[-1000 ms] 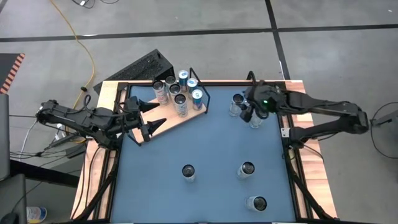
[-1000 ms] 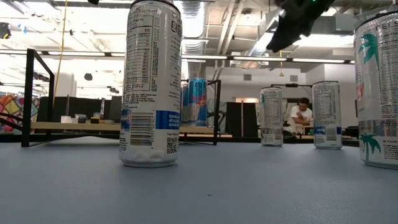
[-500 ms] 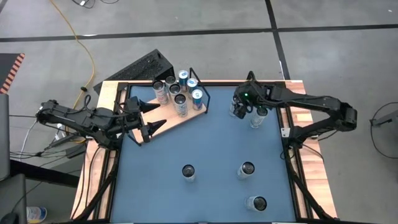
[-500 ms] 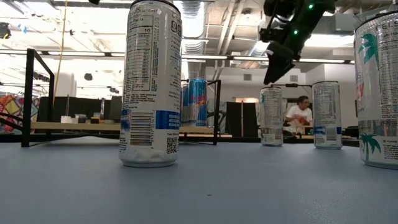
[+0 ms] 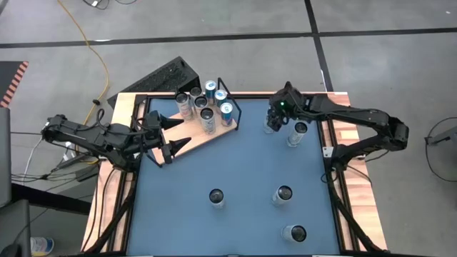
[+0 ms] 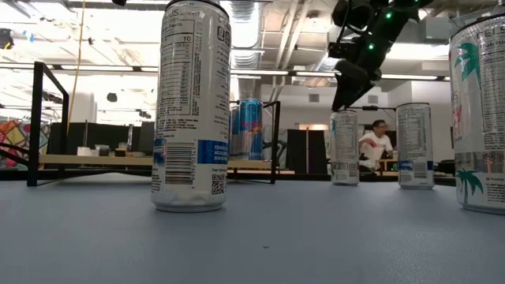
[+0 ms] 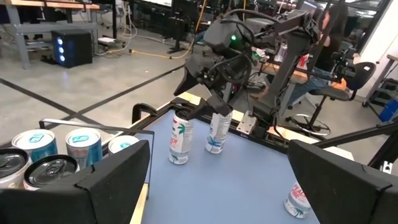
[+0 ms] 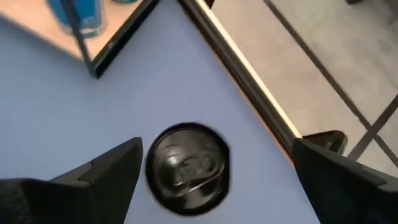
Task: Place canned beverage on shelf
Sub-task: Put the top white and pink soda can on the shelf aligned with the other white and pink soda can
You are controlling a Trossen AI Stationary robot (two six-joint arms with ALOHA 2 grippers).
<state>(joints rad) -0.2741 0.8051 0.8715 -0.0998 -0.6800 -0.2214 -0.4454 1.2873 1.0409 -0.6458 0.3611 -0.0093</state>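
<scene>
A silver can point(image 5: 270, 124) stands upright on the blue tabletop point(image 5: 235, 171) at the far right. It also shows in the right wrist view point(image 8: 189, 165) and the low view point(image 6: 344, 148). My right gripper point(image 5: 275, 116) hovers over it, open, with one finger on either side of its top point(image 8: 216, 149) and touching nothing. A second can point(image 5: 299, 131) stands just right of it. The pale-wood shelf point(image 5: 196, 138) lies at the far left and carries several cans point(image 5: 206, 107) inside its black wire frame point(image 5: 235, 108). My left gripper point(image 5: 186, 131) is open and empty over the shelf's near-left end.
Three more cans stand upright on the near half of the tabletop: one near the middle point(image 5: 216, 198), one to the right point(image 5: 283, 194), one at the near right point(image 5: 295, 233). Black rails point(image 5: 330, 164) and wooden strips edge the table. A seated person point(image 6: 371, 146) shows in the room behind.
My right gripper has gone toward the table's left edge and down, from over the second can to just above the first can's top. The cans and my left arm have kept still.
</scene>
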